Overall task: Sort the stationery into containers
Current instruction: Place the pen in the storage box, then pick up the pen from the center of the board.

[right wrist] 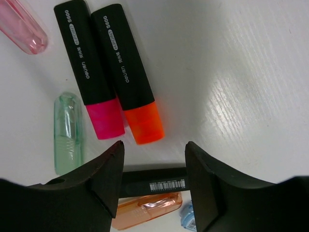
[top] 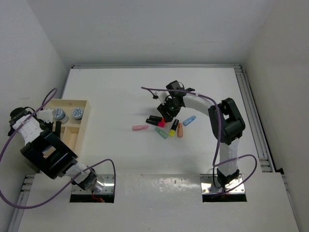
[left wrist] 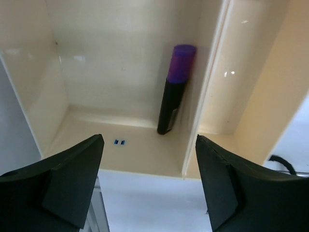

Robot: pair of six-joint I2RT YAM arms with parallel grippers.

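The wooden tray (top: 86, 126) stands at the left. Two patterned rolls (top: 59, 114) (top: 77, 113) sit in its far compartments. My left gripper (left wrist: 149, 179) hangs open and empty over a compartment that holds the purple-ended highlighter (left wrist: 176, 89), which leans on a divider. My right gripper (right wrist: 154, 176) is open over the pile at mid-table (top: 166, 112). The pink highlighter (right wrist: 89, 72) and the orange highlighter (right wrist: 126, 72) lie side by side just beyond its fingertips. A black highlighter body (right wrist: 154, 181) lies crosswise under the jaws. Green (right wrist: 67, 133), pink (right wrist: 21, 26), salmon (right wrist: 145, 210) and blue (right wrist: 186, 217) stubs lie around it.
The tray's divider wall (left wrist: 207, 87) runs right of the purple highlighter, with another compartment beyond it. The yellow-ended highlighter (top: 173, 127) lies between the green stub (top: 161, 133) and the salmon stub (top: 180, 130). White walls enclose the table; a rail runs along its right edge (top: 251, 111).
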